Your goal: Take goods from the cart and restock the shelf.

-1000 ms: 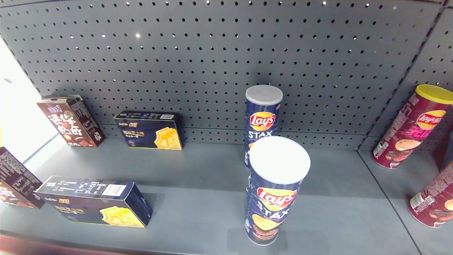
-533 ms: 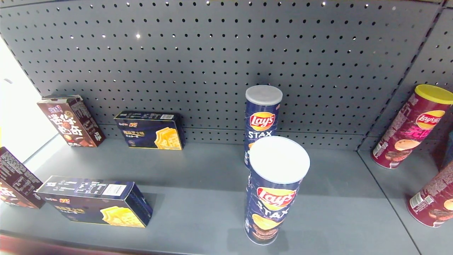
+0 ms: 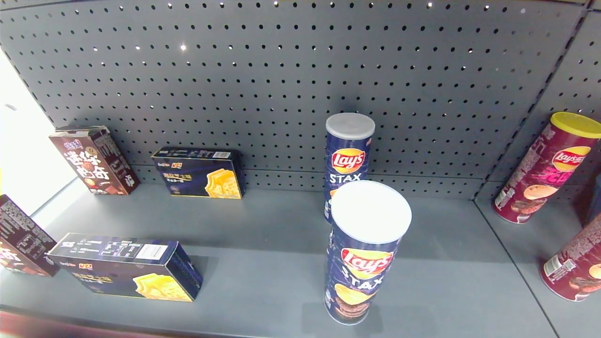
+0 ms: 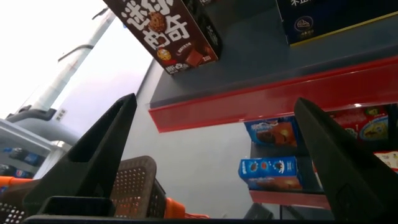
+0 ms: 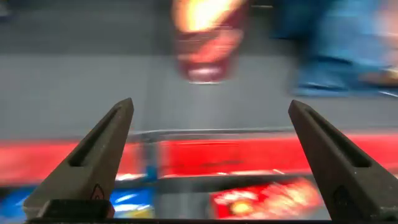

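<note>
Between loads, I'd say. Left gripper (image 4: 214, 102) and right gripper (image 5: 211, 104) are both spread wide, nothing between the fingers. Shelf (image 3: 263, 263) lies ahead of both, red front edge (image 4: 273, 93) facing the left one. A blue chip can (image 3: 364, 253) already stands on it. Brown basket (image 4: 134, 186) close by the left gripper, probably the cart. Next move: go to the cart, line up on one item, close squarely.

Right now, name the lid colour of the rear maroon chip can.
Yellow lid, best in head view.
</note>
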